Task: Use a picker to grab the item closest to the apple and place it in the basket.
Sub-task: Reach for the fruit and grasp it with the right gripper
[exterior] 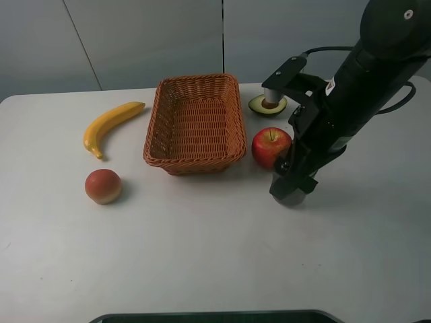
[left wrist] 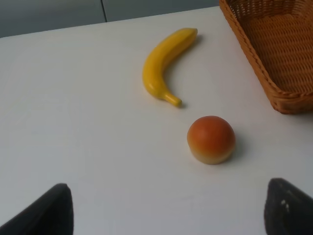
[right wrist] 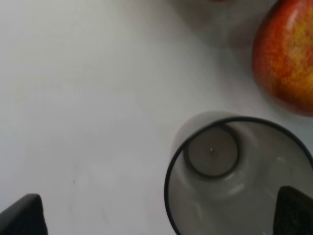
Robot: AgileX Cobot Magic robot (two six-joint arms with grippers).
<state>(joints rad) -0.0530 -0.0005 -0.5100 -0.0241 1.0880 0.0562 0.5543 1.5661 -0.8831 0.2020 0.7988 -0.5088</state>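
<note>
A red apple [exterior: 271,146] lies just right of the wicker basket [exterior: 195,121]. Right beside the apple stands a dark, see-through cup [exterior: 291,193]; the right wrist view looks down into the cup [right wrist: 239,176], with the apple [right wrist: 286,58] close by. My right gripper [exterior: 294,176] hangs over the cup, open, and its fingertips [right wrist: 22,215] are spread wide with the cup nearer one of them. Behind the apple rests an avocado half [exterior: 267,105]. My left gripper [left wrist: 168,213] is open and empty, and it does not show in the exterior high view.
A yellow banana [exterior: 110,125] and an orange-red fruit lie left of the basket, and both show in the left wrist view as banana [left wrist: 164,66] and fruit. The basket is empty. A dark edge [exterior: 215,316] runs along the table's front.
</note>
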